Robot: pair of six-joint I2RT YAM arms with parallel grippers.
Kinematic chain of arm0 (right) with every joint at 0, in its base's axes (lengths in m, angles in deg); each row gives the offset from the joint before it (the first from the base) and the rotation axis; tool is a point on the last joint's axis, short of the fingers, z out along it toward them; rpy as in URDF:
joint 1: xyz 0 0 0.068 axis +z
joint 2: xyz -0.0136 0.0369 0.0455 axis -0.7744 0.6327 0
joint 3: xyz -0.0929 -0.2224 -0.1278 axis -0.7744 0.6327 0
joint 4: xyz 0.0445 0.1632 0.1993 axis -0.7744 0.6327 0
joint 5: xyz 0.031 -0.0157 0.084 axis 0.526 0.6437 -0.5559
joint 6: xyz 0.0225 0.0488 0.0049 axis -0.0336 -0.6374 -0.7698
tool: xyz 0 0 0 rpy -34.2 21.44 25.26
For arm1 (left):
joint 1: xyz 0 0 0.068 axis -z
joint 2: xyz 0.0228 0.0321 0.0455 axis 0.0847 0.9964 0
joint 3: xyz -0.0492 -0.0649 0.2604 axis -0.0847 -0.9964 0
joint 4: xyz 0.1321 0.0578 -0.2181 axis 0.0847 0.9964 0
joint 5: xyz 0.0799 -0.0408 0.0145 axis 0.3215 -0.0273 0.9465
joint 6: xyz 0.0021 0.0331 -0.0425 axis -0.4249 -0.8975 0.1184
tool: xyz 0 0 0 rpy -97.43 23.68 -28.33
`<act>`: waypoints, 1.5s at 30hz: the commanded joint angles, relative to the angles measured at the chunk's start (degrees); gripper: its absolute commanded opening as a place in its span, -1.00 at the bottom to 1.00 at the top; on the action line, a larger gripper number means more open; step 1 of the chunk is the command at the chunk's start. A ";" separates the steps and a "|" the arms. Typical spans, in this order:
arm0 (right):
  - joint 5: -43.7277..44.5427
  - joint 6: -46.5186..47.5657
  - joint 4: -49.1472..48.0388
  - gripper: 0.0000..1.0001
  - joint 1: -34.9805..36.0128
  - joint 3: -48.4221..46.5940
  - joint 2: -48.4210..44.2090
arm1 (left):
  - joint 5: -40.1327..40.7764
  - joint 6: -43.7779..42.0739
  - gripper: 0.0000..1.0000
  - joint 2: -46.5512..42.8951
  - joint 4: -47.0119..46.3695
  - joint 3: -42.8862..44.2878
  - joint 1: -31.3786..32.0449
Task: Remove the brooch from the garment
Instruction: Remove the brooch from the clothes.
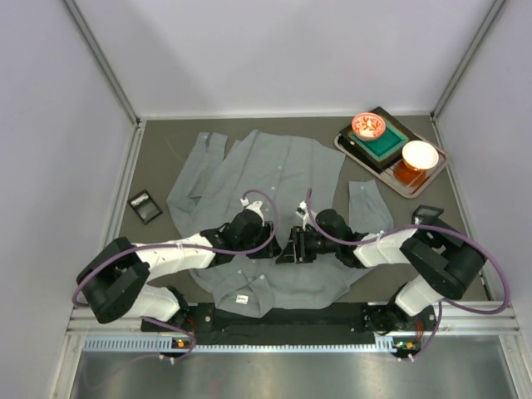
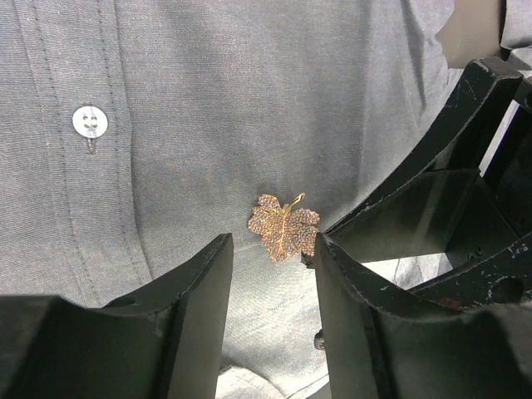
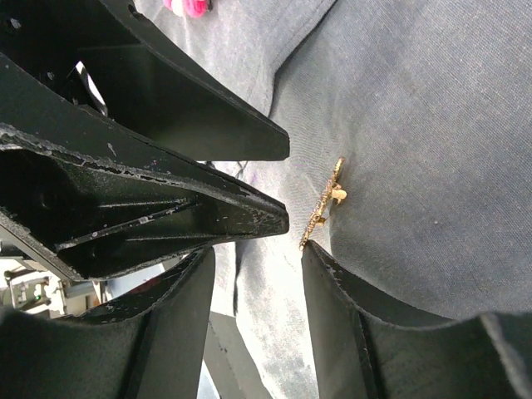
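I count two grippers: left gripper (image 2: 273,259) and right gripper (image 3: 256,259), both jaws apart, nothing between. One brooch (image 2: 283,226) on garment (image 1: 274,170), 12 o'clock off left tips; hidden under arms in top view. One button (image 2: 89,121). Far, 1 o'clock: one tray (image 1: 345,145), two bowls (image 1: 419,154).
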 commanded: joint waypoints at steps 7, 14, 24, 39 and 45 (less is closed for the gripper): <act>1.90 0.04 -8.12 -0.05 0.32 -2.81 0.56 | -4.64 -0.04 -0.02 2.62 -2.96 2.10 3.44; 1.90 1.01 -8.74 -0.02 1.20 -3.33 1.09 | -4.03 0.83 0.11 0.51 -3.57 1.66 3.79; 6.37 5.40 -3.21 0.01 1.55 -5.27 -0.22 | -4.82 1.01 0.12 2.78 -4.80 2.18 3.88; 13.69 7.51 14.29 -0.39 -3.81 -2.45 -12.54 | -4.90 1.36 -0.55 5.08 -6.47 3.94 4.14; 12.18 7.69 12.01 -0.40 -3.99 -4.04 -8.85 | -1.84 1.18 -0.67 6.14 -3.66 4.30 4.14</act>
